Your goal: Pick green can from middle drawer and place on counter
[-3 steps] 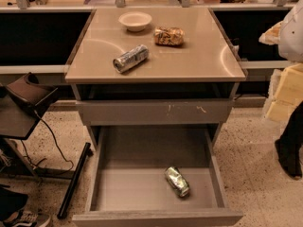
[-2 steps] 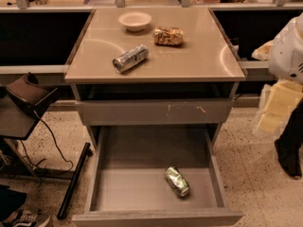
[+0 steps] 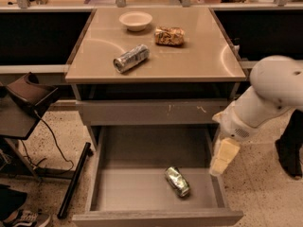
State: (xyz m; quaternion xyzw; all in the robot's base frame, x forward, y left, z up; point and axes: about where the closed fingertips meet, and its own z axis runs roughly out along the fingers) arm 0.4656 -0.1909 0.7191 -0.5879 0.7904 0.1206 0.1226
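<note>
Moved: my arm has swung in from the right since a second ago, bringing the gripper to the open middle drawer's right wall.
Counter: above the drawer, carrying a silver can on its side, a bowl and a snack bag.
Green can: lying on the drawer floor, right of centre.
Gripper: apart from the green can; I cannot tell how far open.

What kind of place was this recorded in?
Probably a lab or office workspace: tan counter, speckled floor, cabled equipment at left. The gripper hangs by the middle drawer's right wall.
</note>
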